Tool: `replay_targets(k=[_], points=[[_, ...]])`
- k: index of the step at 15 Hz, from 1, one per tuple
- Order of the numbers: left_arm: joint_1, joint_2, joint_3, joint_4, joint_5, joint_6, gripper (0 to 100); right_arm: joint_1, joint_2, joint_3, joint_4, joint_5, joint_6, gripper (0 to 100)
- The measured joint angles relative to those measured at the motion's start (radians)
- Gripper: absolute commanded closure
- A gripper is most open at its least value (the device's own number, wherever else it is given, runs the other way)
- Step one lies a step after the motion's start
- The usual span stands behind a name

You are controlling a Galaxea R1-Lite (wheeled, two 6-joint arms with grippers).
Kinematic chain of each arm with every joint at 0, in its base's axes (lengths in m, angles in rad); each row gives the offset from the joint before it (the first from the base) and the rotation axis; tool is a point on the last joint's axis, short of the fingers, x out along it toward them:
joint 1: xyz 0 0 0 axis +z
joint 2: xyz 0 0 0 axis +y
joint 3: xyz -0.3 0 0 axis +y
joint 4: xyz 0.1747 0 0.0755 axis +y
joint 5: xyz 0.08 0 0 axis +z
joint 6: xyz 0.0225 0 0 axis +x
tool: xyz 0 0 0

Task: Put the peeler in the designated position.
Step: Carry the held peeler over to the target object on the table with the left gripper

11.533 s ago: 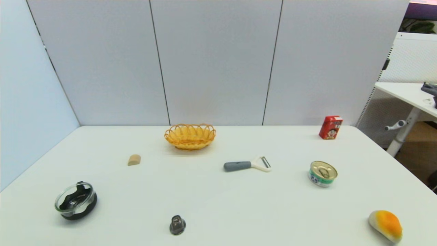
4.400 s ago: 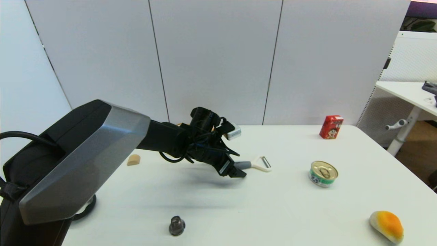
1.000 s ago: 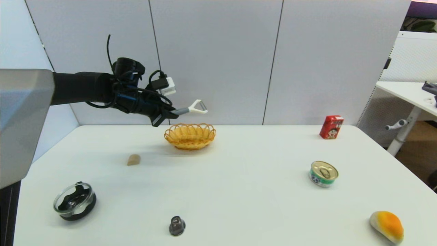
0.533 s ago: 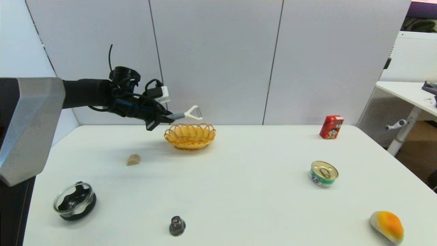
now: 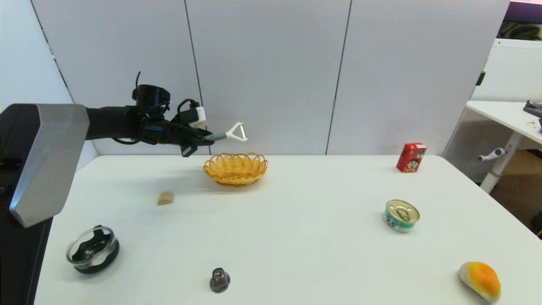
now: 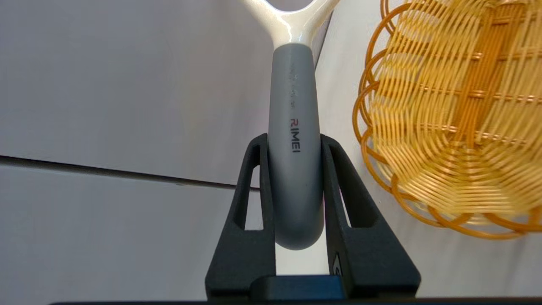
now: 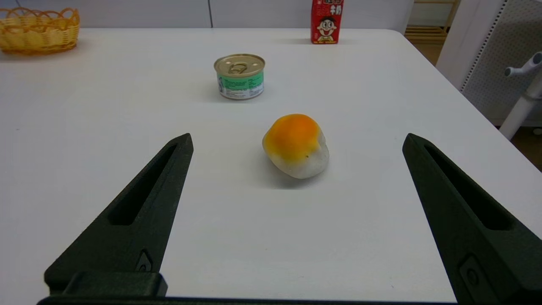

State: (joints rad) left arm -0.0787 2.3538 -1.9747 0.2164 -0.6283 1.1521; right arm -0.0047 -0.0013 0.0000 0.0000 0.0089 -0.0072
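My left gripper (image 5: 204,137) hangs in the air at the back left, shut on the grey handle of the peeler (image 5: 230,134). The peeler's white forked head points right, above the left part of the yellow wicker basket (image 5: 235,168). In the left wrist view both fingers clamp the peeler (image 6: 293,106) near its rounded end, within my left gripper (image 6: 293,142), and the basket (image 6: 457,118) lies beside and below it. My right gripper (image 7: 297,140) stands open low over the table's near right; it does not show in the head view.
On the white table are a beige block (image 5: 165,198), a glass bowl with a black base (image 5: 92,249), a small dark knob (image 5: 219,279), a tin can (image 5: 400,215), a red carton (image 5: 410,157) and an orange-white bun (image 5: 479,279). Grey wall panels stand close behind the basket.
Over the last second my left arm has drawn back to the left with the peeler. The peeler dipped toward the basket, then rose a little. The right gripper's earlier state is not shown.
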Motion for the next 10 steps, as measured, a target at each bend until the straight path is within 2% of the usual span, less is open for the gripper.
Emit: replay_targets(k=[10], points=[[0.001, 0.051, 0.0, -0.078, -0.05, 0.043, 100, 0.0, 0.0, 0.0, 0.0, 0.0, 0.001, 0]])
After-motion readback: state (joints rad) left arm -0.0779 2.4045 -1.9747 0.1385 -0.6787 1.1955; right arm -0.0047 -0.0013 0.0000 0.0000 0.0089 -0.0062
